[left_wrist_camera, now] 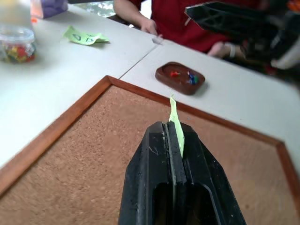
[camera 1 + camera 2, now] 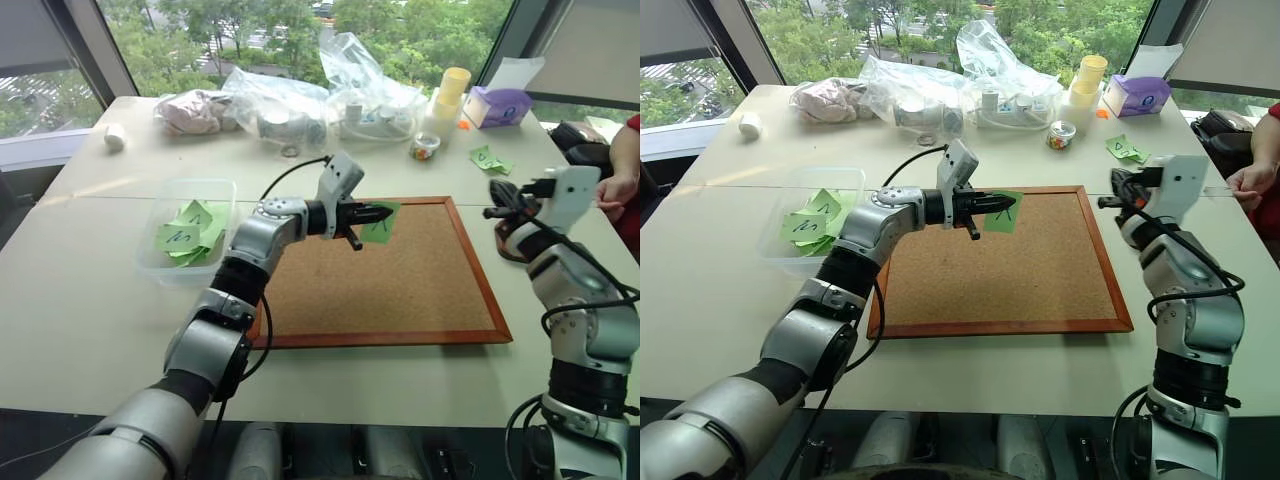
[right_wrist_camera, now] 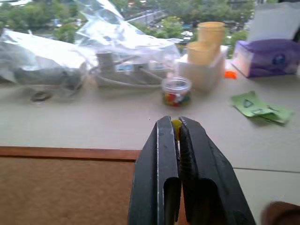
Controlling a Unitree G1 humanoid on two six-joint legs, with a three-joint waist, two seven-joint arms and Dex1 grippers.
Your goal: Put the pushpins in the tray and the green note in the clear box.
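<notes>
My left gripper (image 2: 386, 213) hangs over the far part of the corkboard (image 2: 400, 290), shut on the green note (image 2: 381, 228), which carries a dark mark. In the left wrist view the note (image 1: 174, 112) stands edge-on between the black fingers. My right gripper (image 2: 497, 200) is raised past the board's right edge, shut on a yellow-headed pushpin (image 3: 176, 125). The reddish-brown tray (image 1: 165, 71) lies on the table beyond the board's corner, with a few coloured pushpins (image 1: 187, 77) in it. The clear box (image 2: 150, 262) stands left of the board and holds several green notes.
At the table's far side are clear plastic bags (image 2: 300, 100), a small jar of pins (image 2: 425, 147), yellow cups (image 2: 452, 88) and a purple box (image 2: 500, 105). More green notes (image 2: 488, 158) lie nearby. A person's hand (image 2: 615, 187) rests at the right edge.
</notes>
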